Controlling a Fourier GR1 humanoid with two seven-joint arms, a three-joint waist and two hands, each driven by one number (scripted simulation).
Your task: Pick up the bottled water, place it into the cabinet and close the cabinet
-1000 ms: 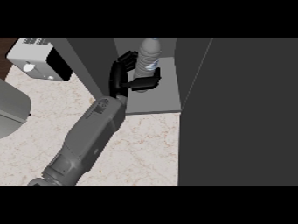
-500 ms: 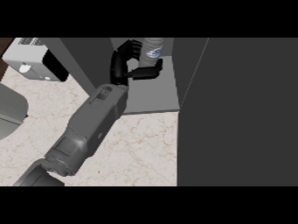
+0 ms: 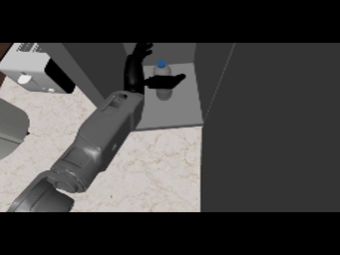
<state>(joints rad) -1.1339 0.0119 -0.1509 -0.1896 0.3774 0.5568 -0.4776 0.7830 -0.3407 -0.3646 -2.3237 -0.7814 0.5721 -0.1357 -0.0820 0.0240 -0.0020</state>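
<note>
Since the bottled water (image 3: 163, 82) already stands on the cabinet shelf (image 3: 169, 117) in the upper middle of the head view, I judge the placing nearly done. My left robot hand (image 3: 137, 69) reaches in beside it with fingers stretched up and open; the thumb lies across the bottle's front, so whether it touches I cannot tell. Nothing is gripped. My right robot hand is out of sight. Dark at the frame's right, the cabinet door (image 3: 290, 124) stands open; closing it remains. A white appliance (image 3: 33, 74) sits upper left on the marbled worktop (image 3: 158, 169).
</note>
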